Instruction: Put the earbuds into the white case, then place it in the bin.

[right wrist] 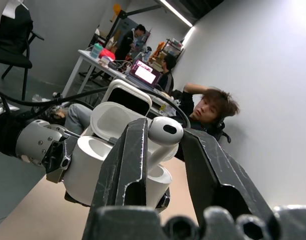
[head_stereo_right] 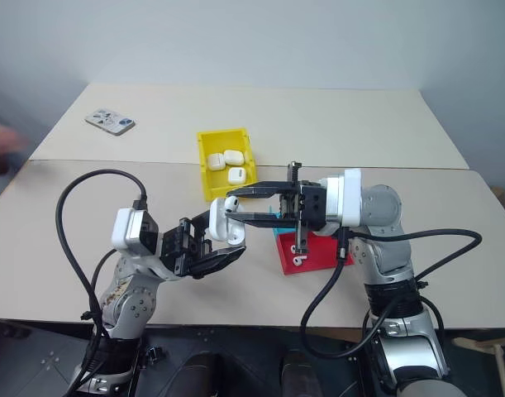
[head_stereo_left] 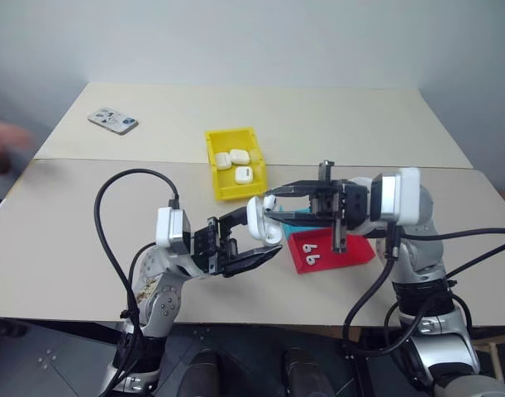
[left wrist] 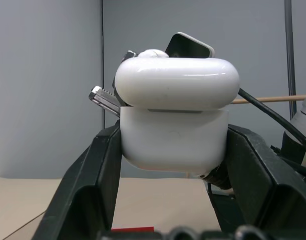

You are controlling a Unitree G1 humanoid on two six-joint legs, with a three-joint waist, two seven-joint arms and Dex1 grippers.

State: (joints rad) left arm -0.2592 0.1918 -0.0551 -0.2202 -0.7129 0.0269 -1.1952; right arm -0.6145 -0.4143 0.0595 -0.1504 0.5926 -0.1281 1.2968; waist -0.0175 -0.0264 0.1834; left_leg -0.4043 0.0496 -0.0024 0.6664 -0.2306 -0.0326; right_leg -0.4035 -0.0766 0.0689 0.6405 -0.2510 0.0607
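I have the left gripper [head_stereo_left: 256, 240] clamped on the open case [head_stereo_left: 263, 220], raised over the table's [head_stereo_left: 62, 273] near edge, while the right gripper [right wrist: 163, 145] pinches an earbud [right wrist: 165, 132] just above the case's well. The loading step looks in hand; next I judge the stem must drop straight in. Behind, the red tray [head_stereo_left: 351, 252] keeps two earbuds [head_stereo_left: 311, 249]. Farther, near the table's middle, the bin [head_stereo_left: 221, 184] carries three shut cases [head_stereo_left: 235, 160].
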